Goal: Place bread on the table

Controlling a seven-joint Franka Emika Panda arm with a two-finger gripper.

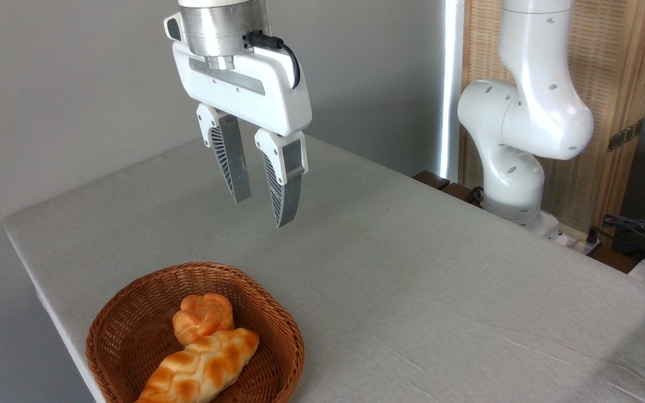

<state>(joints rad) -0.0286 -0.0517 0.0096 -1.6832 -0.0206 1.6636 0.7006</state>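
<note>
So the bread (202, 366), the long braided loaf, is sitting in the wicker basket (126, 330) at the near left corner of the table (412, 268). It lies slanted, one tapered end up toward the middle of the basket and the other running down toward the bottom of the frame, but it's basically lying flat across the basket's bottom. A small knotted bun (204, 316) is tucked right behind it, touching it, which I'd guess makes the upper end of the loaf a bit awkward to grab cleanly.

The gripper (263, 207) hangs well above the table, behind the basket and a bit to the right, not over the loaf. Its fingers are spread apart with nothing between them, pointing down, which looks like a ready-to-pick pose to me.

Rest of the grey cloth is bare, so plenty of spots to set the loaf down. The arm's base (515, 201) sits off the far right edge.

My read: nothing's been picked yet, the job's at its start.
</note>
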